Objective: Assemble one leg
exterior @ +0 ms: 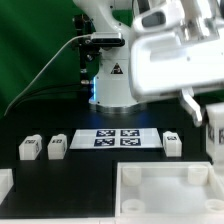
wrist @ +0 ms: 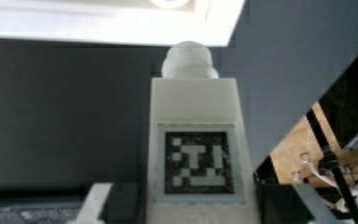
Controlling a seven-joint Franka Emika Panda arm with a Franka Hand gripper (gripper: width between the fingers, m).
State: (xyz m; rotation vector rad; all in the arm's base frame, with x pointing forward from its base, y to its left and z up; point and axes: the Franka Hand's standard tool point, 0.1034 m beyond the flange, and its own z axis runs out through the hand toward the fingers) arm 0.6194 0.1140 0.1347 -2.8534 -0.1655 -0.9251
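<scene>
My gripper (wrist: 194, 205) is shut on a leg (wrist: 197, 130). This leg is a white chunky block with a black-and-white tag on its face and a rounded peg at its far end. In the exterior view the gripper (exterior: 205, 115) hangs at the right, holding this leg (exterior: 215, 128) above the table. Three more legs lie on the black table: two at the exterior view's left (exterior: 30, 148) (exterior: 57, 146) and one at the right (exterior: 172, 143). The large white tray-like piece with corner sockets (exterior: 165, 175) lies at the front, and its edge shows in the wrist view (wrist: 149, 15).
The marker board (exterior: 120, 137) lies flat between the legs. The robot base (exterior: 110, 80) stands behind it, with a cable running off to the exterior view's left. Another white part (exterior: 5, 185) sits at the front left edge.
</scene>
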